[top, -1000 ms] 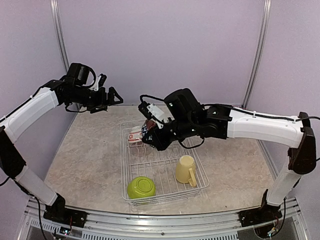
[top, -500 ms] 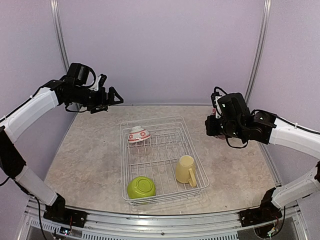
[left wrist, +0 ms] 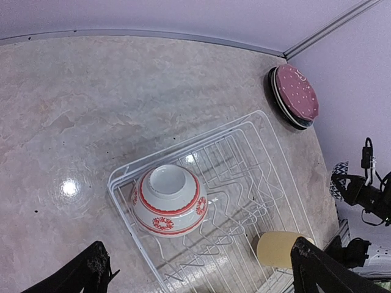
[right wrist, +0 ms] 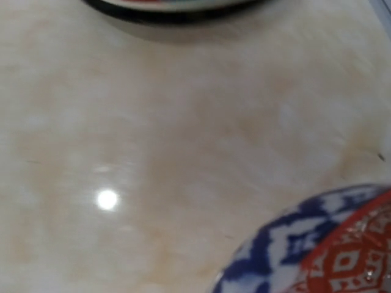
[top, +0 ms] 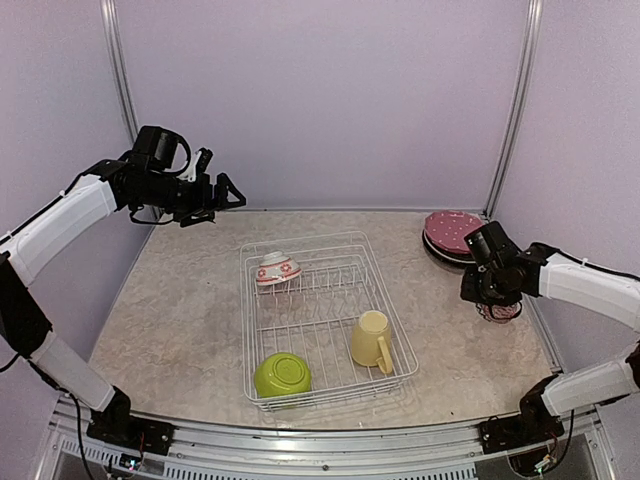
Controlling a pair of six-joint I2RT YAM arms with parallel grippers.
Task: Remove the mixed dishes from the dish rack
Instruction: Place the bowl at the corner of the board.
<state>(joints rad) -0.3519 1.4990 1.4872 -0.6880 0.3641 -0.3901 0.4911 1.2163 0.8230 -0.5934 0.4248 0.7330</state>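
Note:
The white wire dish rack (top: pixel 246 330) stands mid-table and holds an upturned red-white bowl (top: pixel 278 268), a lime green bowl (top: pixel 282 374) and a pale yellow mug (top: pixel 372 338). My left gripper (top: pixel 222 191) hangs open and empty, high above the table's far left; its view shows the rack (left wrist: pixel 122 178), the red-white bowl (left wrist: pixel 170 198) and the mug (left wrist: pixel 278 249). My right gripper (top: pixel 495 298) is low at the right of the table, shut on the blue-patterned bowl (top: pixel 500 311). That bowl fills the right wrist view's corner (right wrist: pixel 317 244); the fingers are out of frame.
A stack of plates with a pink dotted one on top (top: pixel 452 232) lies at the far right, just behind the right gripper, and shows in the left wrist view (left wrist: pixel 296 94). Its dark rim (right wrist: pixel 171 7) edges the right wrist view. Purple walls enclose the table.
My right arm lifted the blue-patterned bowl out of the rack's back, swung it right and lowered it beside the plate stack. The left arm has not moved.

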